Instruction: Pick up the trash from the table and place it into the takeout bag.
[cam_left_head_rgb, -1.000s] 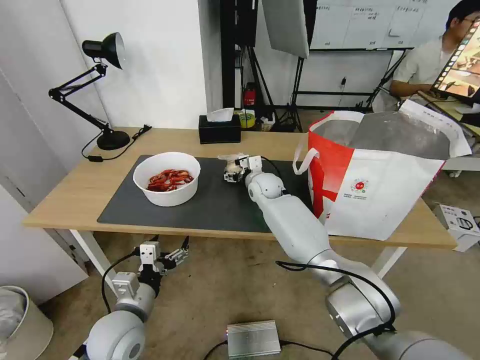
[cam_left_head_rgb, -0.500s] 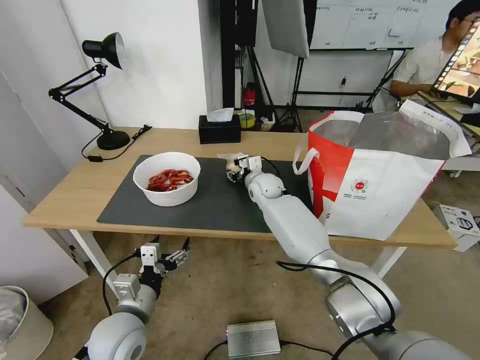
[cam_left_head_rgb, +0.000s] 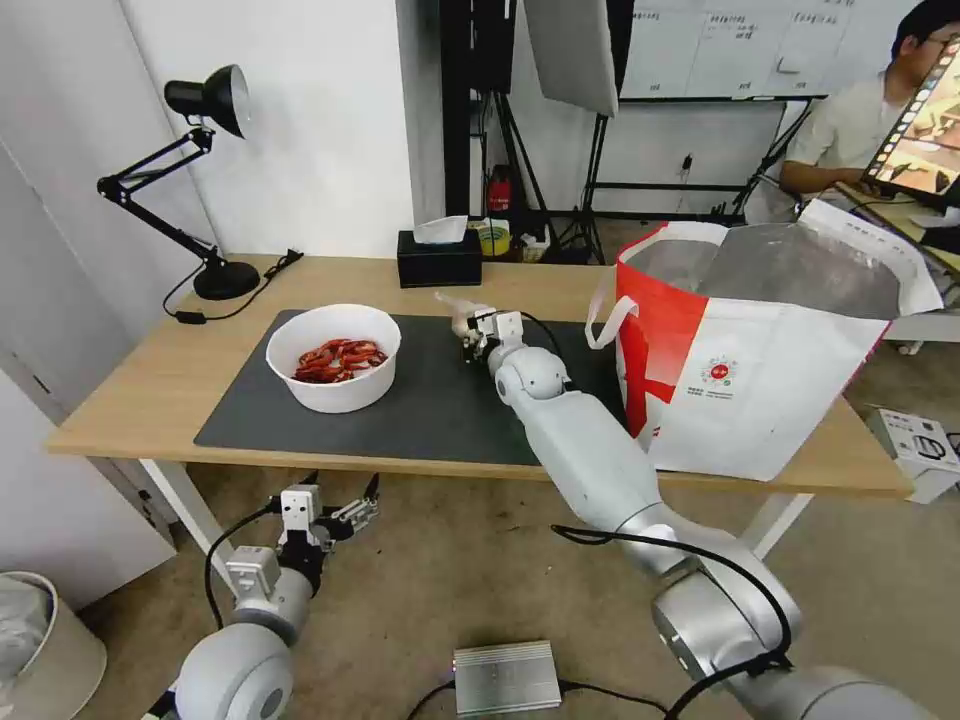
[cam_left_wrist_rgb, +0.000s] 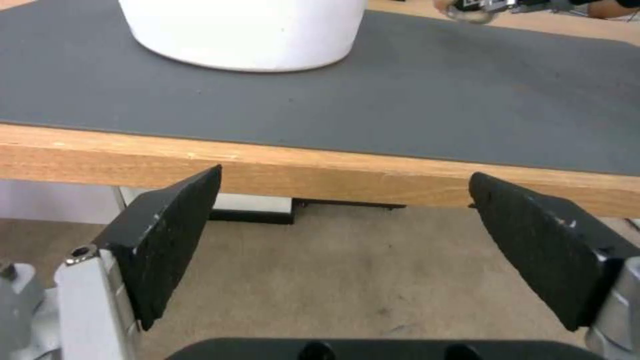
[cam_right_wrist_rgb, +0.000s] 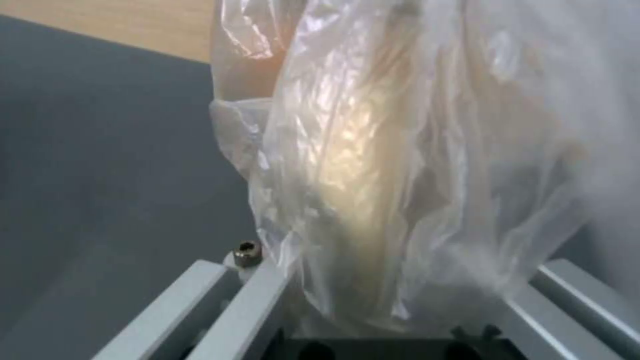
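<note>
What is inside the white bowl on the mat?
The white bowl holds red crayfish shells, piled in its middle. The bowl's floor under the pile and whatever lies beneath the top shells are covered from view.

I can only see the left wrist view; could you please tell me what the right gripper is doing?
Observer: The right gripper is over the dark mat with its jaws shut on the small clear bag, which looks to be raised off the mat.
Operator: Thank you. Where is the takeout bag?
Observer: The takeout bag stands open at the right end of the table, just beyond the mat's right edge.
Operator: And what is inside the white bowl in front of me?
Observer: The white bowl holds red crayfish shells.
</note>
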